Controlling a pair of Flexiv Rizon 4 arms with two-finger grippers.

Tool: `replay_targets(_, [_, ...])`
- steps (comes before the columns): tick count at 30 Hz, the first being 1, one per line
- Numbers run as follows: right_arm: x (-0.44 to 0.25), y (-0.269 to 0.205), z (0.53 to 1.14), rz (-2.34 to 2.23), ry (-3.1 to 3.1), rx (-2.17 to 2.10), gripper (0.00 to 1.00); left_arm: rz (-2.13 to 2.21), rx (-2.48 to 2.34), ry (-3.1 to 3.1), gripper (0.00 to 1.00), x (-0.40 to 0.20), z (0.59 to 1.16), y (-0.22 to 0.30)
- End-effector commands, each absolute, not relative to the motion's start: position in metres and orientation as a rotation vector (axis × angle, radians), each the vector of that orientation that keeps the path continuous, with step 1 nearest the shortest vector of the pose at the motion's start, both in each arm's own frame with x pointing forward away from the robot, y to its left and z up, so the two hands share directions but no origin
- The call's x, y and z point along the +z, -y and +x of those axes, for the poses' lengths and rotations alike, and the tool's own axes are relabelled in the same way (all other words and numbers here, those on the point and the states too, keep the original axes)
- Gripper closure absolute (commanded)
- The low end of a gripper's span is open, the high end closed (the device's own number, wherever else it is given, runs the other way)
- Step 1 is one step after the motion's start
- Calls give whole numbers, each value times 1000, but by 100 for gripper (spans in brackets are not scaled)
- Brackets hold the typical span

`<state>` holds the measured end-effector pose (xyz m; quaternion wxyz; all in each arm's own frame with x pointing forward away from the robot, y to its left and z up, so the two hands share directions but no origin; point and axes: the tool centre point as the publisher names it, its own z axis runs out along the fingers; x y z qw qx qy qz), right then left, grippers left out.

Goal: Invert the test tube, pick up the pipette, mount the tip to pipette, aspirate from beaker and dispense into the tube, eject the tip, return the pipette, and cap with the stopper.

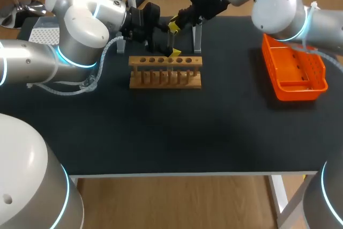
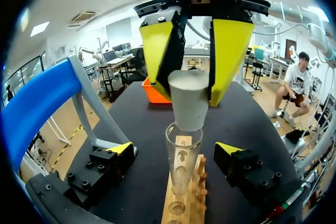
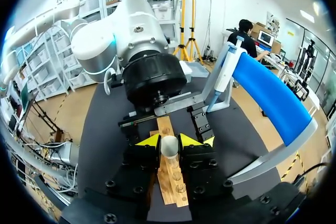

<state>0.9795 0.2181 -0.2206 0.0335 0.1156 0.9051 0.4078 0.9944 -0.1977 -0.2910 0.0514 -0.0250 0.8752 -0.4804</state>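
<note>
You are at the last job, I think: putting the stopper on.

Your right pincer (image 3: 169, 141) is closed on the pale stopper (image 2: 187, 103), with one yellow finger on each side of it. It holds the stopper right at the mouth of the test tube (image 2: 182, 166). You cannot tell if it is pushed in yet.

The tube stands mouth up in the wooden rack (image 1: 165, 72) near the back of the surface. Your left pincer (image 2: 177, 149) is wide open. Its two yellow tips sit one on each side of the tube and do not touch it, so it holds nothing.

The pipette (image 3: 224, 74) hangs on the blue stand (image 3: 268, 93) behind the rack, so that part looks done. The orange tray (image 1: 295, 71) sits well apart, on your right side. You cannot see if there is any liquid in the tube.

What is left, I think: press the stopper down, let go, and lift both arms away.
</note>
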Motion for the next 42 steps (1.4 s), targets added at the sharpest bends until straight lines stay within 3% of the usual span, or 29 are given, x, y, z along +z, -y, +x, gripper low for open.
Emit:
replay_targets(1, [-222,-216,977,343,-2781,1262,100,-71,-1466,-2665,0,-291,996,197])
replay_targets(42, [-223,-220,976,337,-2776,1269,100,-71,-1466,-2665,0,-291,996,197])
